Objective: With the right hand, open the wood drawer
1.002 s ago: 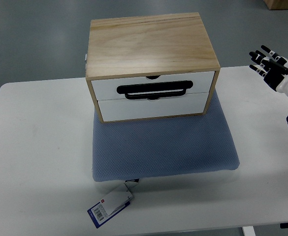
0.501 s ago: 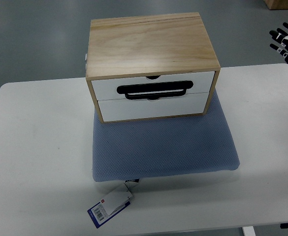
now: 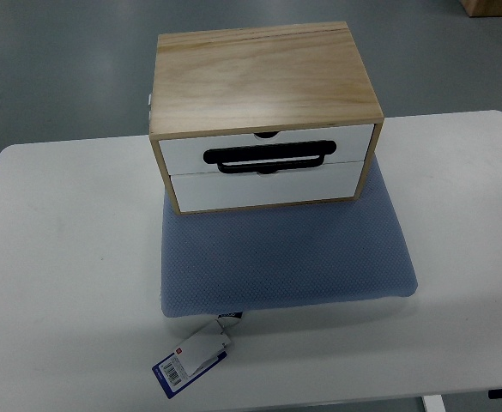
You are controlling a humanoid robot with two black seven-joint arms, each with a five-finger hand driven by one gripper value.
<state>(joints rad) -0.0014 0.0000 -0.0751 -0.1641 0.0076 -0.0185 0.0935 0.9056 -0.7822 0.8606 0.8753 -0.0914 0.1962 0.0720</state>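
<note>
- a wooden box (image 3: 263,73) with 2 white drawers sits on a blue mat (image 3: 285,257), on the back half of the mat.
- the mat lies in the middle of the white table (image 3: 70,275). the back of the box sticks out past the table's back edge.
- the top drawer (image 3: 268,151) has a black handle (image 3: 268,156) across its front. the handle hangs down and touches the top of the bottom drawer (image 3: 263,186).
- both drawers are pushed all the way in, with their fronts flat with the wood frame.
- there is a small dark notch at the top edge of the top drawer, just above the handle.
- a paper tag (image 3: 190,360) with blue and white parts lies near the front edge of the table. it is tied to the front edge of the mat, toward its left corner.
- the front of the drawers faces the front edge of the table, and only bare mat lies there.
- a bit of a brown box (image 3: 493,7) shows on the gray floor at the far right corner of the picture.
- no robot hand shows here, so i cannot tell if its fingers are spread or closed.
</note>
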